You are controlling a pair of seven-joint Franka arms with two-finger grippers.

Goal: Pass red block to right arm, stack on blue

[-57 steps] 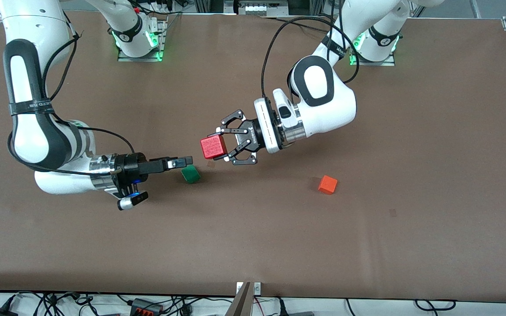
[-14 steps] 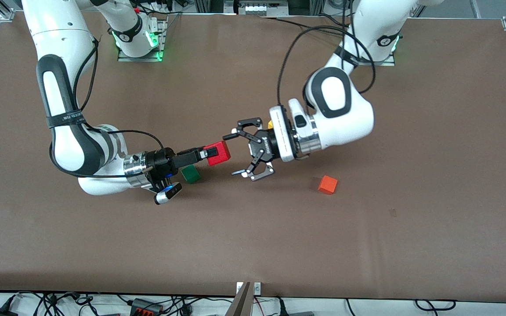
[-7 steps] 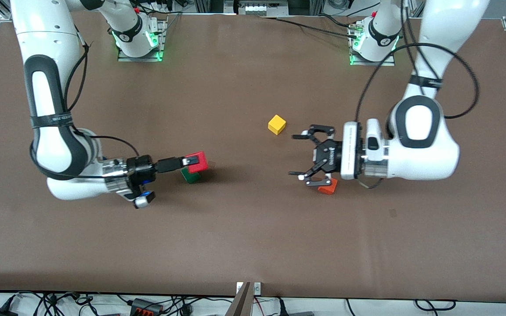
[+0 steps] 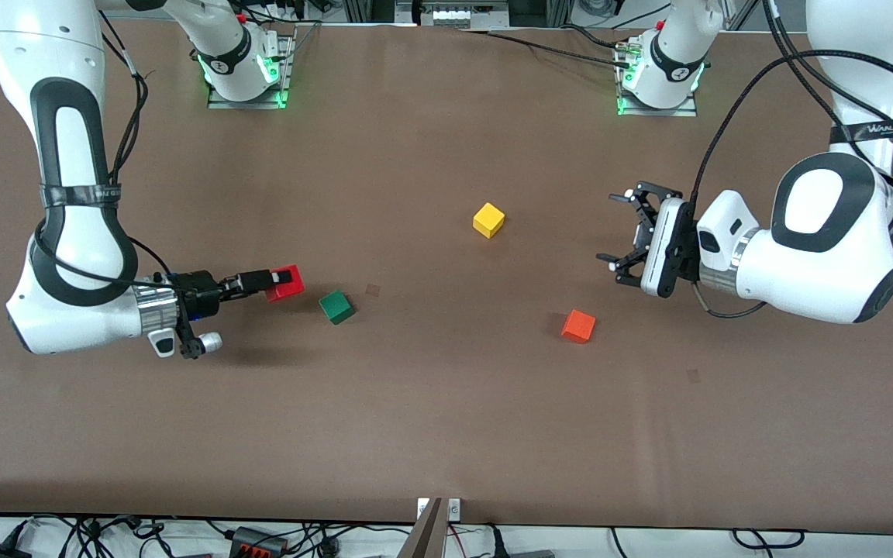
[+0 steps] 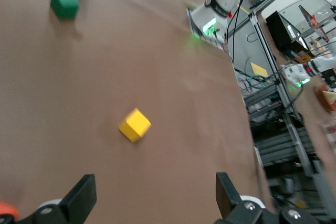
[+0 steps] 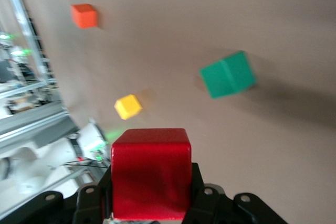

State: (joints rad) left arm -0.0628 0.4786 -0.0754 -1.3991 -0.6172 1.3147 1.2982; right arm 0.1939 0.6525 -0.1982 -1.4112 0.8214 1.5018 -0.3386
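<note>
Red is the colour of the block [image 4: 286,280] that is gripped tight between the fingers of the right gripper [image 4: 274,282]. The block is held up in the air, over the brown table [image 4: 446,418], toward the right arm's end of it. In the right wrist view, the red block [image 6: 150,173] is seen squeezed at the tip of the gripper [image 6: 151,203], with the table seen past it.

A green block [image 4: 336,306] is lying on the table just beside the held red block, a bit more toward the middle. A yellow block [image 4: 488,220] is placed near the middle of the table, farther from the front camera than the green one. An orange block [image 4: 577,326] is set nearer to the front camera than the yellow one, toward the left arm's end.

The left gripper [image 4: 623,233] is held with its fingers spread wide and nothing between them. It is up over the table, near the orange block. No blue block can be seen in any view.
</note>
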